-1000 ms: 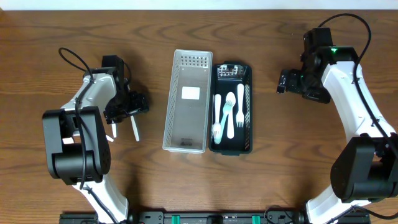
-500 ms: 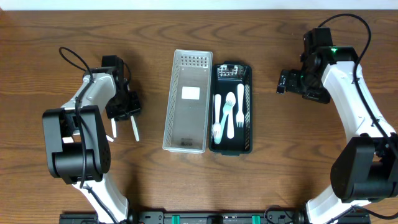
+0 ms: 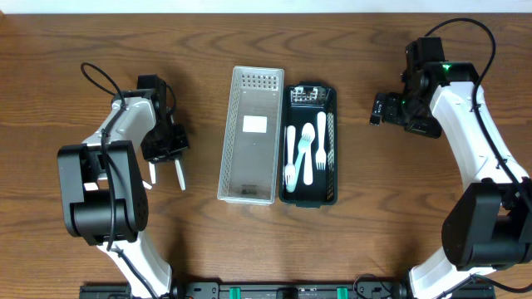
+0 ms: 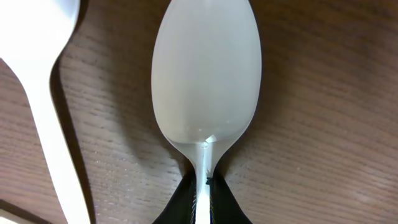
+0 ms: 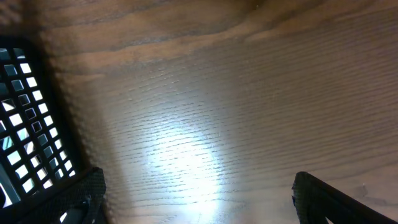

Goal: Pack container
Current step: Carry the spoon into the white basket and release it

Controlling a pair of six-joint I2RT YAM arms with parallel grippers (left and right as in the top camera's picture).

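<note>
A white plastic spoon (image 4: 205,81) lies on the wooden table, bowl pointing away from my left gripper (image 4: 205,186). That gripper is shut on the spoon's neck just below the bowl. A second white utensil (image 4: 43,106) lies to its left in the left wrist view, untouched. From overhead, my left gripper (image 3: 160,157) sits left of the containers. The black mesh container (image 3: 331,158) holds four utensils (image 3: 305,154). A pale perforated bin (image 3: 249,170) stands against its left side. My right gripper (image 3: 381,110) hangs open over bare wood to the right, fingers (image 5: 84,190) wide apart.
The black mesh wall (image 5: 25,112) shows at the left edge of the right wrist view. A dark small item (image 3: 308,95) lies at the far end of the black container. Both arm bases stand at the table's near edge.
My left gripper went from open to shut on the spoon's neck and shifted slightly toward the near edge. The right arm has not moved.
</note>
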